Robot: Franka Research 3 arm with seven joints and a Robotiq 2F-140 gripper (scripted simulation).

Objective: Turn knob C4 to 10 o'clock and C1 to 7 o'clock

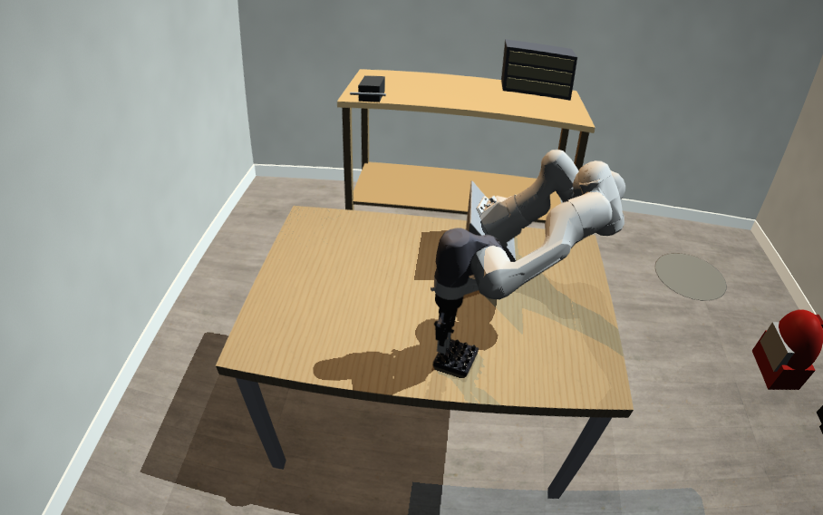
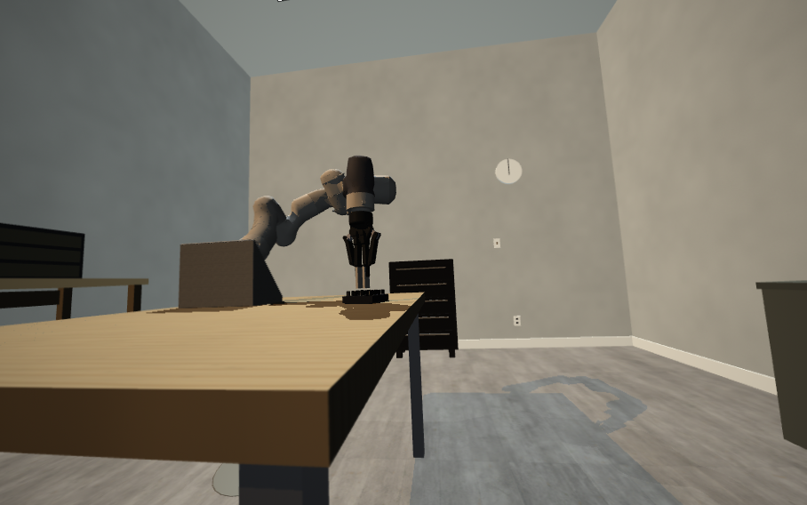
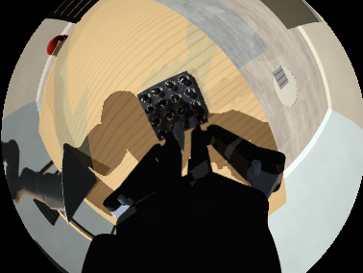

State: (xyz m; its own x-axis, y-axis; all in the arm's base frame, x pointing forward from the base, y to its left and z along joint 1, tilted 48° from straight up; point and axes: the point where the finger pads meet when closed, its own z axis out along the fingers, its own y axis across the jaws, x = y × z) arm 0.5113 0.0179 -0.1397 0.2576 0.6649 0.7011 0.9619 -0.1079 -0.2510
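The black knob box [image 1: 451, 371] [image 2: 364, 300] [image 3: 165, 94] stands on the wooden table [image 1: 339, 273] [image 2: 208, 345] [image 3: 96, 62], near its long edge. Its dark knobs stand in rows; small white lines and marks show in the wrist view, but names and exact pointing directions are too small to read. My gripper [image 1: 444, 350] [image 2: 362, 286] [image 3: 186, 126] points down at one side of the box. Its fingers stand a narrow gap apart, with nothing seen held between them. In the exterior view the tips are at or just above the knob tops. The fingers hide the nearest knobs in the wrist view.
A grey slanted panel [image 2: 216, 274] [image 3: 77, 183] stands on the table by the arm's base. A second table [image 1: 424, 91] behind carries a drawer unit [image 1: 539, 70] and a small dark box [image 1: 371, 88]. The arm's shadow falls across the table around the knob box.
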